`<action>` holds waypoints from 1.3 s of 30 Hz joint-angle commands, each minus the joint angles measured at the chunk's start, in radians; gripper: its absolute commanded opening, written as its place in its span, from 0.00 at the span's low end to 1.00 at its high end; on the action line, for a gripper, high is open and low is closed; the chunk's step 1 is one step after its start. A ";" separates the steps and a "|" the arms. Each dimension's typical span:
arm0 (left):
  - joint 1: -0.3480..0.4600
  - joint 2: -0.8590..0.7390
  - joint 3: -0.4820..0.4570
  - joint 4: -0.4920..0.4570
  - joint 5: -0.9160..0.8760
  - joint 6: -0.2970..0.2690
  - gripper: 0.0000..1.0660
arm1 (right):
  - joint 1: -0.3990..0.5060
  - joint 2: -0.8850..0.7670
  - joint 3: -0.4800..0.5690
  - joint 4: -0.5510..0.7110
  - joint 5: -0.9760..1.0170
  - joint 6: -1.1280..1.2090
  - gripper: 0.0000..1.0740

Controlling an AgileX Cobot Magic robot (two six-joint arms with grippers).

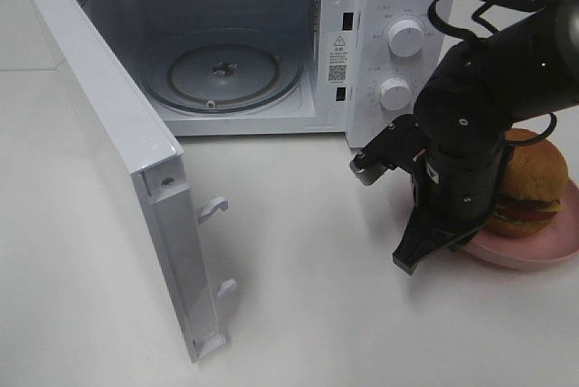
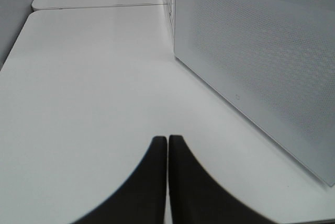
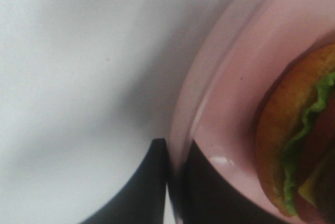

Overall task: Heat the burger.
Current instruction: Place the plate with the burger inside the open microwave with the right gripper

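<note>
The right gripper (image 3: pixel 175 150) is closed narrow on the rim of the pink plate (image 3: pixel 235 77), with one finger outside the rim and one inside on the plate floor. This seems the correct place to hold. The burger (image 1: pixel 536 179) is probably soft and stacked in loose layers, so a direct squeeze can crush the bun or push out the lettuce. The plate looks stiff and smooth, and a grip on one edge only may let it tilt or slip under the weight of the burger.

The burger sits on the plate, close to the gripper at about 3 o'clock from it in the high view. The plate holds only the burger and stands on the counter (image 1: pixel 308 269) at the right side.

At about 10 o'clock from the gripper is the microwave (image 1: pixel 398 7), its door (image 1: pixel 118 152) swung wide open. Inside I see only the glass turntable (image 1: pixel 222 75), with nothing on it.

The left gripper (image 2: pixel 167 148) is closed and holds nothing, above the counter just beside the door.
</note>
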 commanded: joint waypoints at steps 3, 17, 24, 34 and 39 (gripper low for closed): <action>0.003 -0.019 0.002 -0.009 -0.010 -0.004 0.00 | 0.010 -0.067 0.061 -0.071 0.005 0.015 0.00; 0.003 -0.019 0.002 -0.009 -0.010 -0.004 0.00 | 0.164 -0.136 0.095 -0.151 0.012 0.012 0.00; 0.003 -0.019 0.002 -0.009 -0.010 -0.004 0.00 | 0.257 -0.136 0.095 -0.175 0.051 0.013 0.00; 0.003 -0.019 0.002 -0.009 -0.010 -0.004 0.00 | 0.398 -0.136 0.095 -0.178 0.067 -0.019 0.00; 0.003 -0.019 0.002 -0.009 -0.010 -0.004 0.00 | 0.432 -0.136 0.095 -0.222 -0.020 -0.034 0.00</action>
